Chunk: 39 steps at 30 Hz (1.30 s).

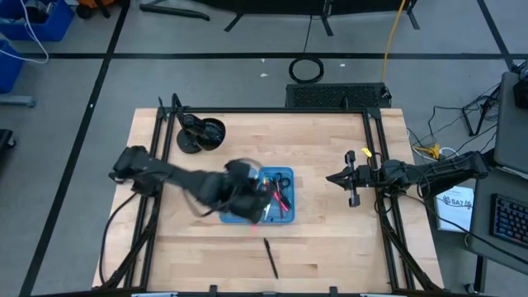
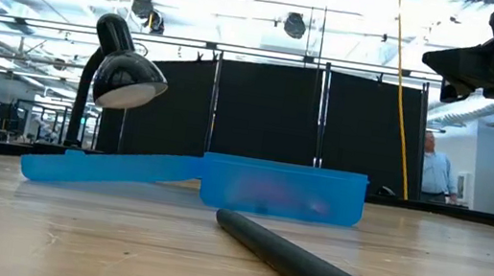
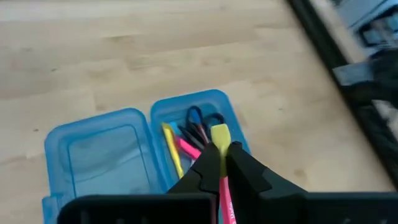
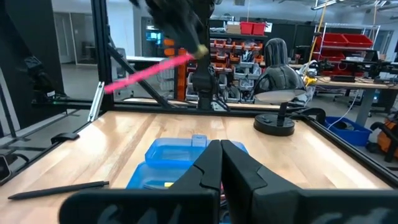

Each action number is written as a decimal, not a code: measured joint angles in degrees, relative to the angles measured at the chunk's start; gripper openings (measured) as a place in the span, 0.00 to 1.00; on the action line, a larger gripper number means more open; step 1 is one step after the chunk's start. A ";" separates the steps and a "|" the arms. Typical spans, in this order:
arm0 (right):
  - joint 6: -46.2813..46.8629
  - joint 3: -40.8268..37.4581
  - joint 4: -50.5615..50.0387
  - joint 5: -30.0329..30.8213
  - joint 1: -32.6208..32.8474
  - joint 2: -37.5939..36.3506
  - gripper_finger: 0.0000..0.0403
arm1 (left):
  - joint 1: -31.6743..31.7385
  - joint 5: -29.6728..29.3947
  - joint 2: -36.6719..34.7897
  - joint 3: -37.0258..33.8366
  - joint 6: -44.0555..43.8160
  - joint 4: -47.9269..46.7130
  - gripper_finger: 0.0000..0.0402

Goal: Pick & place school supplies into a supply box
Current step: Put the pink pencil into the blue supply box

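The supply box (image 3: 99, 152), translucent blue, lies open on the table with its two halves side by side. One half holds black-handled scissors (image 3: 200, 118), a yellow pen (image 3: 171, 149) and a pink pen (image 3: 186, 148); the other half is bare. My left gripper (image 3: 221, 152) hangs above the box, shut on a pink pen with a yellow end (image 4: 149, 70). A dark pen (image 1: 271, 257) lies on the table nearer the front edge. At the table's right side my right gripper (image 1: 342, 177) is shut and touches nothing. My left gripper pinches the pink pen between its two fingers just behind the yellow end (image 3: 219, 135), which sticks out past the fingertips. The fingers slant down and the pen lies across them. Its pink shaft (image 4: 134, 78) trails back, slanting, lifted clear above the box.
A black desk lamp (image 1: 200, 132) stands at the far left of the table. Black frame rails (image 1: 375, 206) run along the table's left and right sides. Bare wood lies between the box and the right arm.
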 joint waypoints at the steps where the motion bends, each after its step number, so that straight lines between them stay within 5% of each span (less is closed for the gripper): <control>1: 0.18 0.00 0.16 -0.01 0.00 0.01 0.00 | 1.68 1.47 0.80 -0.02 1.65 0.82 0.04; 10: 0.48 0.00 0.73 0.02 0.00 -0.01 0.00 | 12.13 6.87 10.81 -0.02 8.94 8.06 0.02; 21: 0.52 0.00 -1.36 0.00 0.00 0.00 0.00 | 15.79 11.63 21.22 -0.02 8.52 12.72 0.02; 39: 2.76 0.02 -1.75 -0.02 0.01 0.00 0.00 | 15.45 15.83 21.89 -0.02 7.24 9.53 0.06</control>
